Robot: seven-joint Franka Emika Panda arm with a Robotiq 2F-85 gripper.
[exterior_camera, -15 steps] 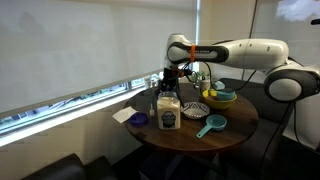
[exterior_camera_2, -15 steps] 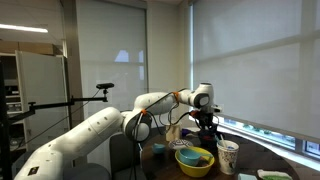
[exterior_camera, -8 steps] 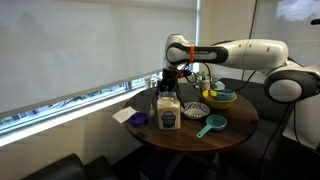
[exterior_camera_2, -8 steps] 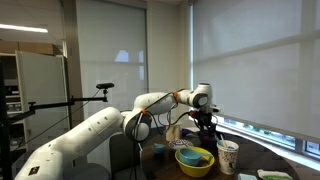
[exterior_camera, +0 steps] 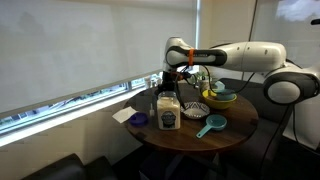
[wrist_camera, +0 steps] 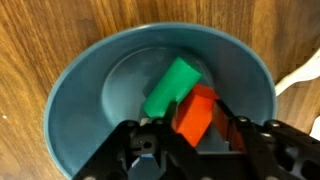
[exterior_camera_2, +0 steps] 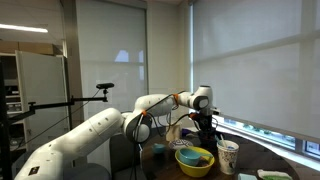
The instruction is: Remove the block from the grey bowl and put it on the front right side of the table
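Note:
In the wrist view a grey-blue bowl (wrist_camera: 90, 90) stands on the dark brown wooden table (wrist_camera: 40, 30). Inside it lie a green block (wrist_camera: 170, 87) and an orange-red block (wrist_camera: 197, 115) that leans against the green one. My gripper (wrist_camera: 180, 125) reaches into the bowl, and its two dark fingers press on either side of the orange-red block. In both exterior views the gripper (exterior_camera: 171, 78) (exterior_camera_2: 204, 126) hangs low over the far side of the table (exterior_camera: 225, 135); the bowl and blocks are hidden there.
On the table stand a labelled bottle (exterior_camera: 168, 113), a purple jar lid, a patterned dish (exterior_camera: 195, 109), a teal pan (exterior_camera: 212, 125) and a yellow-and-blue bowl (exterior_camera: 222, 96). A white cup (exterior_camera_2: 228, 156) and a yellow-green bowl (exterior_camera_2: 194, 158) stand nearer that camera.
The wrist looks slightly lower than a second ago; otherwise nothing has visibly moved.

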